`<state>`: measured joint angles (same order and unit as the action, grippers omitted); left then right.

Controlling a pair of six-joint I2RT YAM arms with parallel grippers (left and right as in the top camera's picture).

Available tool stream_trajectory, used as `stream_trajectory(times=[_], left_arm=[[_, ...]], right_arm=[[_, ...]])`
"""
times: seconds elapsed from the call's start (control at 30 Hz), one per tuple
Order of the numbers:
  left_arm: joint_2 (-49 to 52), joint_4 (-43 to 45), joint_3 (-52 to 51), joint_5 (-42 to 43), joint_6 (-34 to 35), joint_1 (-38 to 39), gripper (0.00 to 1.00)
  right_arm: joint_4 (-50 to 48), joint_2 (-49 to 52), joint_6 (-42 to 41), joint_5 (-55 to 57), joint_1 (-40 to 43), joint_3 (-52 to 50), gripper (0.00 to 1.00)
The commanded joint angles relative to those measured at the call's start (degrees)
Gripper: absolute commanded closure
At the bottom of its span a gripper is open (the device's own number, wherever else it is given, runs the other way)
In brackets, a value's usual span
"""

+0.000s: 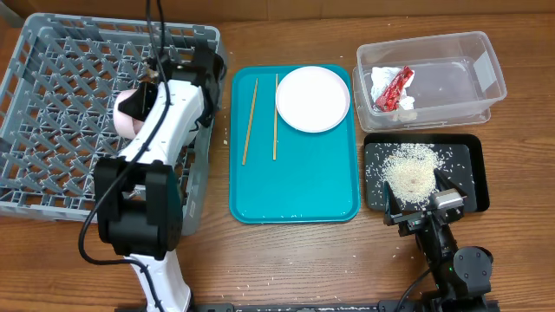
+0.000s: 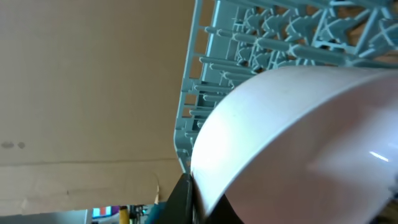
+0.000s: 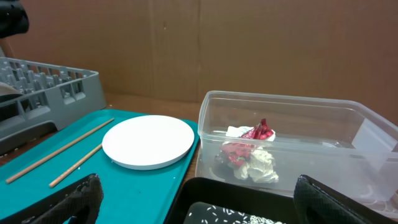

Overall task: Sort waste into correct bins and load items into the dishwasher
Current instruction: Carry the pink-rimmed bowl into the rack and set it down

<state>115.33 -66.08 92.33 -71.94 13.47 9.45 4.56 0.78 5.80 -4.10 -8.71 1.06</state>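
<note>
Dish rack (image 1: 52, 104), grey, left side of table (image 1: 286, 260): pink bowl (image 1: 128, 113) over it, rim pinched by left fingers (image 2: 184, 200). Teal tray (image 1: 295, 186): pale plate (image 1: 312, 98), two chopsticks (image 1: 250, 121). Clear tub (image 1: 451, 52): napkin (image 1: 379, 82), red wrapper (image 1: 396, 88). Black tray (image 1: 464, 156): rice heap (image 1: 409, 172). Right fingers (image 3: 71, 202) spread wide, empty, at the black tray's near edge.

Pink bowl (image 2: 298, 137) close against finger, glossy, tilted, fills lower right. Dark finger (image 2: 184, 198) at bottom edge, touching bowl's lower rim; other finger visible inside bowl's rim. Grey rack (image 2: 249, 37) beyond bowl, above finger, with pegs and one corner showing. Bowl touching rack or not: cannot tell. Brown cardboard (image 2: 87, 81) left of finger, past rack corner.
</note>
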Motion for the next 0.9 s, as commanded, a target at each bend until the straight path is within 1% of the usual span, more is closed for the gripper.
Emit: stream_trajectory(times=[0.0,0.03,0.1,0.13,0.2,0.23,0.27,0.3,0.37,0.4,0.47,0.57,0.63,0.73,0.8,0.87], left_arm=[[0.85,-2.38,-0.15,5.35,1.75,3.82,0.87],[0.42,-5.53,0.57,6.82,4.83,4.5,0.84],[-0.42,-9.27,2.01,9.01,8.26,4.94,0.83],[-1.11,-11.04,3.15,11.02,9.79,5.18,0.8],[-2.89,-13.84,6.14,16.9,10.56,5.57,0.65],[-3.78,-14.43,7.61,19.85,10.54,5.66,0.44],[-5.14,-14.78,9.75,24.46,10.47,5.7,0.25],[-6.14,-14.95,11.21,27.98,10.12,5.7,0.11],[-8.66,-14.45,14.95,38.73,8.96,5.68,0.0],[-9.68,-13.84,16.57,44.19,8.96,5.68,0.0],[-12.48,-11.06,20.52,64.28,6.56,5.7,0.0],[-14.27,-6.64,21.2,85.33,-1.75,5.81,0.0],[-14.29,-6.21,21.16,88.24,-1.7,6.27,0.06],[-13.42,-6.19,20.09,85.2,-1.36,7.65,0.26],[-12.09,-5.75,18.95,83.56,-0.55,9.2,0.29],[-10.19,-5.22,18.12,83.43,-0.57,10.88,0.39]], right_arm=[[-0.22,-0.61,0.04,0.15,-0.33,-0.61,0.0],[-0.22,-0.61,0.04,0.15,-0.33,-0.61,0.0],[-0.22,-0.61,0.04,0.15,-0.33,-0.61,0.0],[-0.22,-0.61,0.04,0.15,-0.33,-0.61,0.0],[-0.22,-0.61,0.04,0.15,-0.33,-0.61,0.0],[-0.22,-0.61,0.04,0.15,-0.33,-0.61,0.0],[-0.22,-0.61,0.04,0.15,-0.33,-0.61,0.0],[-0.22,-0.61,0.04,0.15,-0.33,-0.61,0.0],[-0.22,-0.61,0.04,0.15,-0.33,-0.61,0.0],[-0.22,-0.61,0.04,0.15,-0.33,-0.61,0.0],[-0.22,-0.61,0.04,0.15,-0.33,-0.61,0.0],[-0.22,-0.61,0.04,0.15,-0.33,-0.61,0.0],[-0.22,-0.61,0.04,0.15,-0.33,-0.61,0.0],[-0.22,-0.61,0.04,0.15,-0.33,-0.61,0.0],[-0.22,-0.61,0.04,0.15,-0.33,-0.61,0.0],[-0.22,-0.61,0.04,0.15,-0.33,-0.61,0.0]])
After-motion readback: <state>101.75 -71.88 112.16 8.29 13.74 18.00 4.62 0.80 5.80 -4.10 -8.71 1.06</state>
